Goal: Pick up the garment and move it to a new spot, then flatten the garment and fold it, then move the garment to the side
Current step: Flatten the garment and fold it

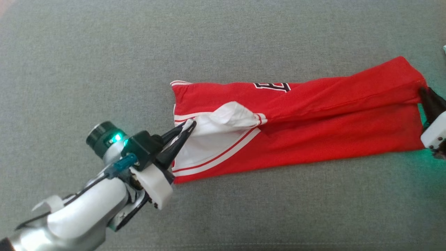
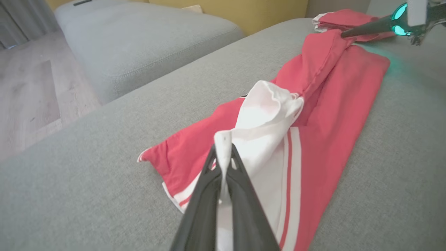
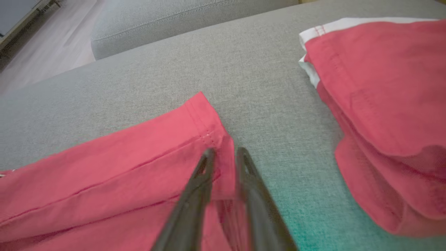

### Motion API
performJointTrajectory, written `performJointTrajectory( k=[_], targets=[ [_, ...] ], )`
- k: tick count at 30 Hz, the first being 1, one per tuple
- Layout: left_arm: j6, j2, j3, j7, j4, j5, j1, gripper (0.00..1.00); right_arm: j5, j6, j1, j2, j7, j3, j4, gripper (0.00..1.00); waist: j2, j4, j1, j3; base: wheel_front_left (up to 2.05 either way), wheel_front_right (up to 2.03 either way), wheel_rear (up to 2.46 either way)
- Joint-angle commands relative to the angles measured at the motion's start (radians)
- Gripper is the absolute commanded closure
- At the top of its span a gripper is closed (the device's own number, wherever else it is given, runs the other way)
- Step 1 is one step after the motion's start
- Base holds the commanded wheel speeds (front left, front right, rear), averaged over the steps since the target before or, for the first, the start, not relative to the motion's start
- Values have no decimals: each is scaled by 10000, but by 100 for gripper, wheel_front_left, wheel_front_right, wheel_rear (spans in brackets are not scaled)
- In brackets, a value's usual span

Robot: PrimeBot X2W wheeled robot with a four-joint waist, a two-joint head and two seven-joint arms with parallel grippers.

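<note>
Two grippers hold the red garment by its ends, stretched lengthwise across the grey sofa cushion. The left gripper is clamped tight on the white-trimmed edge at the left end, with white cloth pinched between its fingers in the left wrist view. The right gripper is at the far red hem; in its wrist view the fingers sit close together with the hem corner between them, a pinch by the look.

Progress, judged: pick-up, relocation and flattening look done, folding is in hand.

Not neatly folded yet: a white inside-out flap bunches up near the left end, and a long ridge runs down the middle.

Left to do: finish folding it, shift it aside.

A second red garment, folded, lies just beside the right end but apart from it.
</note>
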Motion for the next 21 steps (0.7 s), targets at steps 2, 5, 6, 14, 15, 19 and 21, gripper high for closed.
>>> performJointTrajectory(
  k=[2, 5, 6, 14, 15, 19, 21],
  targets=[
    [221, 72, 469, -35, 110, -213, -53, 0, -138, 67, 208, -59, -113, -100, -318, 0, -1, -10, 0, -60, 0, 0, 0],
    [599, -243, 696, -81, 389, -443, 315, 0, -243, 67, 432, 124, -405, -302, -390, 0, -1, -43, 0, -287, 0, 0, 0],
    [779, -333, 822, -97, 446, -528, 486, 0, -275, 67, 557, 171, -505, -350, -448, 0, -1, -64, 0, -384, 0, 0, 0],
    [2557, -1468, 3459, -145, -78, -831, 3162, 0, -1040, 67, 2227, 853, -2116, -574, -1438, 0, -1, -338, 0, -1645, 0, 0, 0],
    [2635, -1613, 3786, -146, -169, -705, 3519, 0, -1144, 67, 2412, 966, -2299, -619, -1507, 0, -1, -355, 0, -1782, 0, 0, 0],
    [2797, -2212, 4998, -147, -382, -60, 4799, 0, -1503, 67, 3099, 1435, -2779, -856, -1668, 0, -1, -347, 0, -2229, 0, 0, 0],
    [2793, -2534, 5595, -147, -494, 363, 5319, 0, -1683, 67, 3372, 1613, -2897, -990, -1721, 0, -1, -304, 0, -2341, 0, 0, 0]
  ],
)
